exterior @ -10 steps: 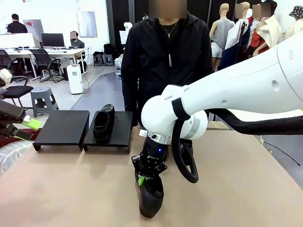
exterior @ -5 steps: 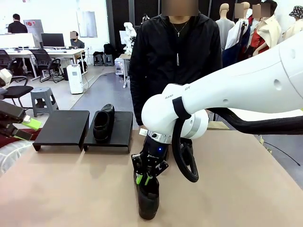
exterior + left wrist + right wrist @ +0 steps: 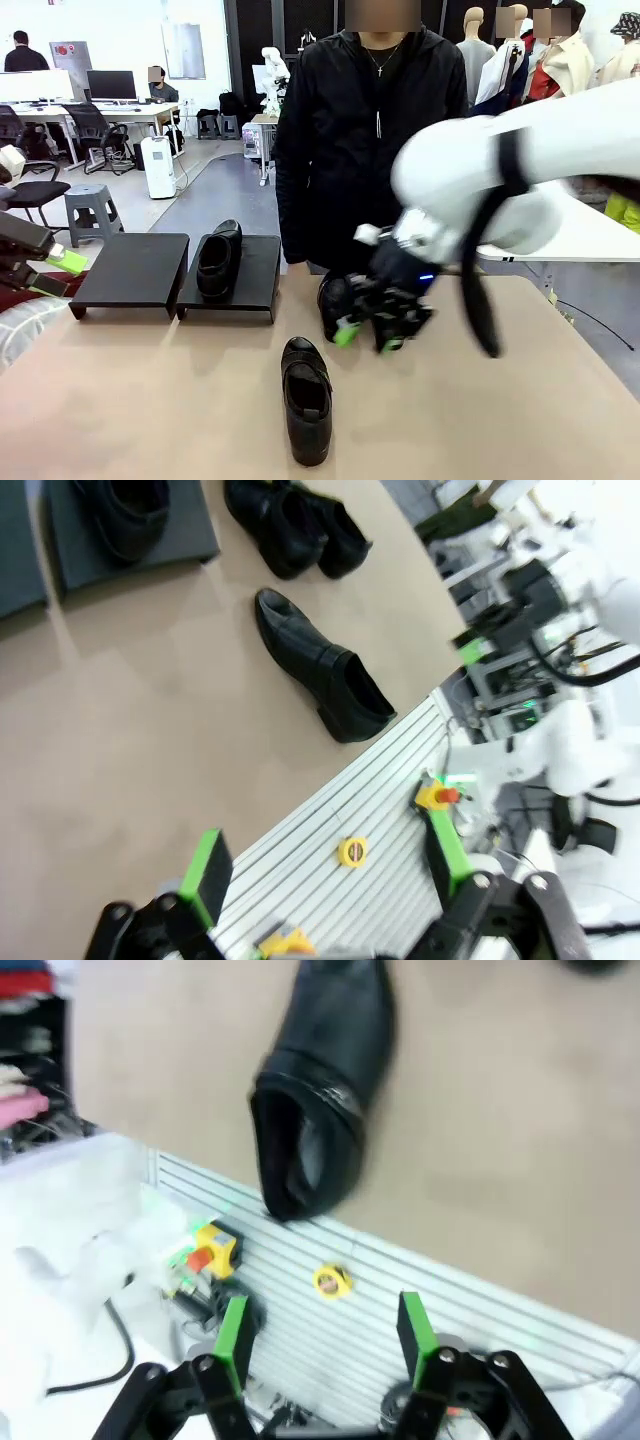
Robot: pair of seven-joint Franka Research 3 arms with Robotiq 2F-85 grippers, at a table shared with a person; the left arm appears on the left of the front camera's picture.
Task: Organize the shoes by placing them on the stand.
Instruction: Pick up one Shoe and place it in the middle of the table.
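We found our right hand [image 3: 368, 338] spread and empty above the tabletop [image 3: 150, 400], just beyond one shoe [image 3: 306, 412] lying near the front edge. A second shoe [image 3: 218, 262] sat on the stand [image 3: 135, 268]. Two more shoes [image 3: 275, 525] lay together nearby. Our left hand [image 3: 57, 276] hung wide apart, holding nothing.

Brown table [image 3: 150, 400], person in black jacket [image 3: 340, 140], grey stool [image 3: 92, 212]

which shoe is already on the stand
The shoe resting on the right-hand platform of the stand; the rest lie on the bare table.
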